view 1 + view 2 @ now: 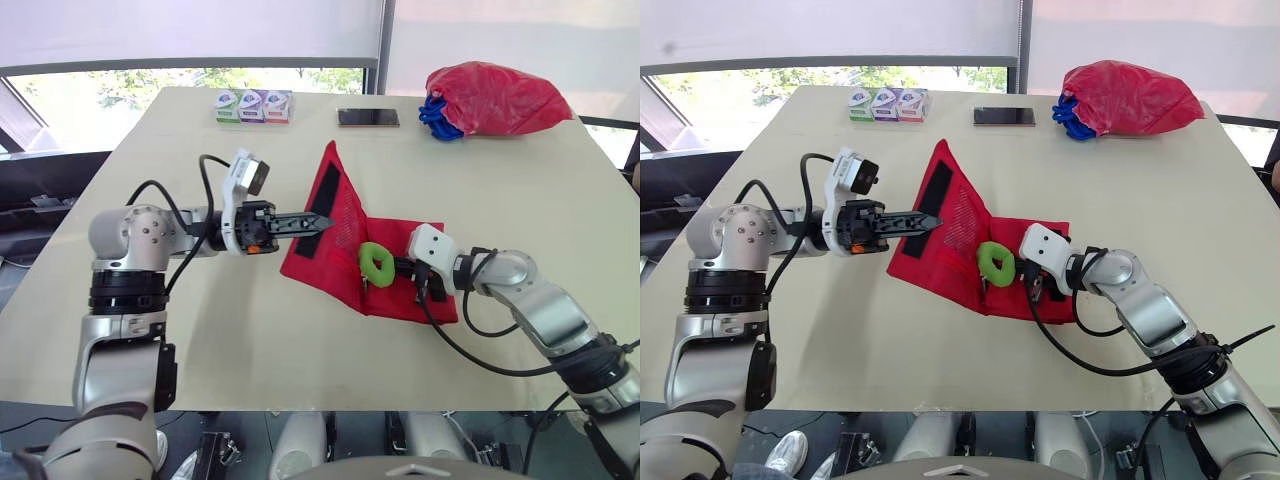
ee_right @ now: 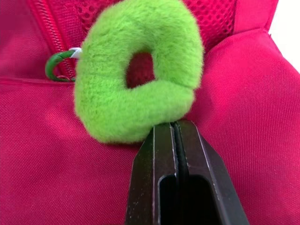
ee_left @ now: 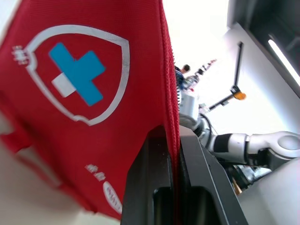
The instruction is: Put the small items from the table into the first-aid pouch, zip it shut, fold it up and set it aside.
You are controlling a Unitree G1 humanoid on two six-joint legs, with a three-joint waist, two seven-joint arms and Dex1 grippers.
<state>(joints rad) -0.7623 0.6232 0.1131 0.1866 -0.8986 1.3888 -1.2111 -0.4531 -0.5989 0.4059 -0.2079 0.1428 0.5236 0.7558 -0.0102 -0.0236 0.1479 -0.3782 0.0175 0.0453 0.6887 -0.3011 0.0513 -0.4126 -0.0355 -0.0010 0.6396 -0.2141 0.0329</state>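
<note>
The red first-aid pouch (image 1: 405, 295) lies open in the middle of the table. Its mesh-lined flap (image 1: 338, 200), with a black strip, stands raised. My left gripper (image 1: 318, 222) is shut on the edge of that flap and holds it up; the left wrist view shows the pouch's outer face (image 3: 93, 93) with its cross emblem. A fuzzy green ring (image 1: 377, 262) hangs over the pouch at the fold. My right gripper (image 2: 174, 125) is shut at the ring's (image 2: 140, 70) lower edge. A small green zip pull (image 2: 56, 65) sits beside the ring.
At the far edge of the table stand three small boxes (image 1: 253, 105), with a dark phone (image 1: 368, 117) to their right. A red drawstring bag (image 1: 495, 97) with blue cord sits at the far right. Bare tabletop (image 1: 250, 330) surrounds the pouch.
</note>
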